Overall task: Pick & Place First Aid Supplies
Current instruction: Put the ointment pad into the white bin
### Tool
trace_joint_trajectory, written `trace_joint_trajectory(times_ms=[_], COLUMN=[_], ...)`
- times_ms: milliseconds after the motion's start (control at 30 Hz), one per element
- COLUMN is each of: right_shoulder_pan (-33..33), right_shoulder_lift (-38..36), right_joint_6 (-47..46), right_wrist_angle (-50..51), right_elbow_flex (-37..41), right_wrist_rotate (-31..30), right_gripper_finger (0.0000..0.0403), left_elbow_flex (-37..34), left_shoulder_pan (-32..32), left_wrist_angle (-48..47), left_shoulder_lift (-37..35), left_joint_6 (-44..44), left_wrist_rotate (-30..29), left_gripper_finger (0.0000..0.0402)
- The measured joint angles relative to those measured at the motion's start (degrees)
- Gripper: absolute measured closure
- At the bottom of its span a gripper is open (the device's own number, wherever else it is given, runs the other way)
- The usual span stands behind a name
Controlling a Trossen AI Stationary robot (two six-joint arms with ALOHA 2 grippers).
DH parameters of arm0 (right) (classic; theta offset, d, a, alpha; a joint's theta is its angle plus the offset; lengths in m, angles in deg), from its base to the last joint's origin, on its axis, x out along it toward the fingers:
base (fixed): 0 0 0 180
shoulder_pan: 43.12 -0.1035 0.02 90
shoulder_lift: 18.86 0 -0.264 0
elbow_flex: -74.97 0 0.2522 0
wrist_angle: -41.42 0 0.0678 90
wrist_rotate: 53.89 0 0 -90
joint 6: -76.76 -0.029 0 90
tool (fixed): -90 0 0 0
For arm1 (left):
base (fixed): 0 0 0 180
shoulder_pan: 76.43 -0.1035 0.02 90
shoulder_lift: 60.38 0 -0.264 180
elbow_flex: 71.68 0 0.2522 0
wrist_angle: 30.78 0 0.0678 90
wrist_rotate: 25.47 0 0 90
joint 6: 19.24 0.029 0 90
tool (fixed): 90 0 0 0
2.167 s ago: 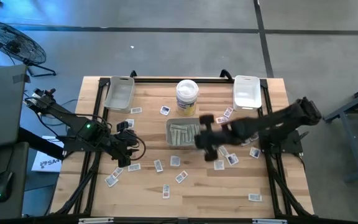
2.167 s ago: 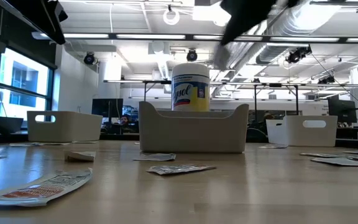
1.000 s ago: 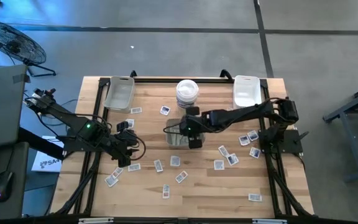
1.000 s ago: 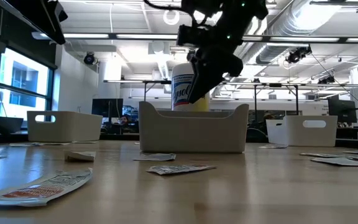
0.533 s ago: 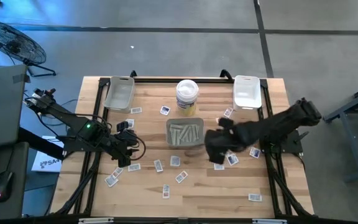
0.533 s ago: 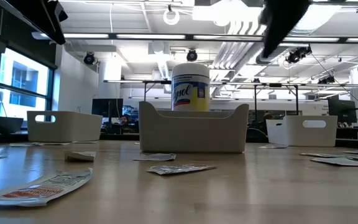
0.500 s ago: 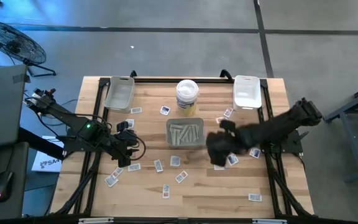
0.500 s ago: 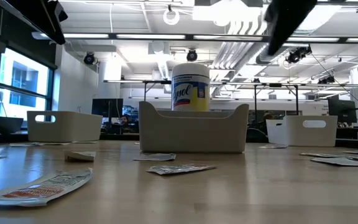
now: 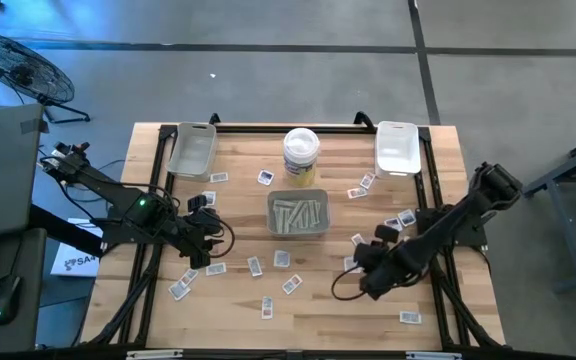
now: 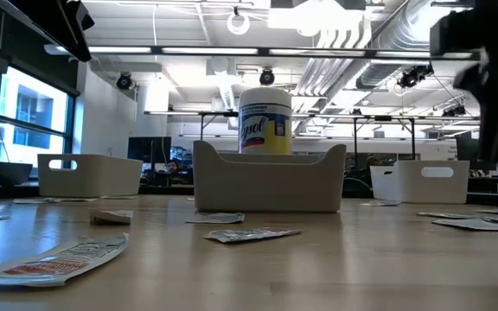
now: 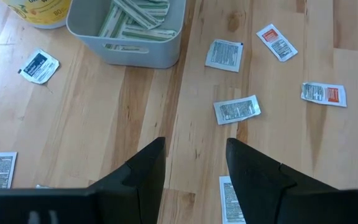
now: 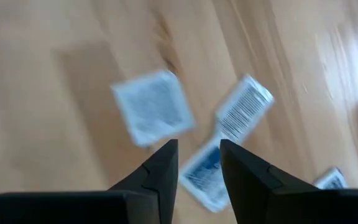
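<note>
The first aid supplies are small flat packets scattered over the wooden table [image 9: 308, 300], such as packet [image 9: 290, 285] and packet [image 11: 237, 109]. Long pale strips [image 11: 138, 15] lie in the grey middle tray [image 9: 298, 214]. My right gripper [image 9: 360, 272] hangs open at the table's right near side, just above a blurred square packet and a long one, its fingers [image 12: 160, 171] holding nothing. My left gripper [image 9: 208, 225] waits open above the table's left part, with bare wood between its fingers [image 11: 148, 171].
A white tub with a yellow label [image 9: 301, 155] stands behind the middle tray. A grey tray [image 9: 191, 148] sits at the far left corner and a white one [image 9: 396, 146] at the far right. In the low view the right arm [image 10: 491, 86] shows dark at the right.
My right gripper has swung from above the middle tray toward the table's right and near edge, sinking a good way and rolling about its own line. It now hangs over the packets at the right. The left arm has kept still.
</note>
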Motion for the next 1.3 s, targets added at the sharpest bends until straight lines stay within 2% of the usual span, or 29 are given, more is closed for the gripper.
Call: trace_joint_trajectory(times_ms=[167, 267, 500, 767, 1033, 1167, 1300], right_shoulder_pan=[0.82, 2.42, 5.87, 7.31, 7.31, 7.36, 7.51], right_shoulder_lift=[-0.02, -0.02, -0.17, -0.24, -0.13, 0.04, 0.17], right_joint_6=[7.42, 8.65, 8.38, 8.39, 8.41, 8.32, 8.33], right_wrist_angle=[-9.26, -15.05, -17.95, -18.73, -19.84, -20.18, -18.37], right_elbow_flex=[7.89, 10.81, 13.51, 13.77, 13.88, 13.27, 9.21], right_wrist_rotate=[-0.19, 0.92, 2.13, 3.88, 3.9, 3.34, 0.77], right_gripper_finger=[0.0298, 0.0305, 0.0321, 0.0342, 0.0397, 0.0397, 0.04], left_elbow_flex=[0.0, 0.01, 0.01, 0.0, 0.0, 0.0, 0.0], left_shoulder_pan=[-0.02, 0.0, -0.01, -0.01, -0.02, -0.01, -0.01], left_wrist_angle=[-0.02, -0.01, -0.01, 0.0, 0.0, 0.0, 0.0], left_shoulder_lift=[0.0, 0.0, 0.0, 0.0, 0.0, 0.0, 0.0], left_joint_6=[0.0, 0.0, 0.0, -0.02, 0.0, -0.01, 0.0], left_wrist_rotate=[0.0, 0.0, 0.0, 0.0, 0.0, 0.0, 0.0], left_gripper_finger=[0.0236, 0.0236, 0.0236, 0.0236, 0.0236, 0.0236, 0.0236])
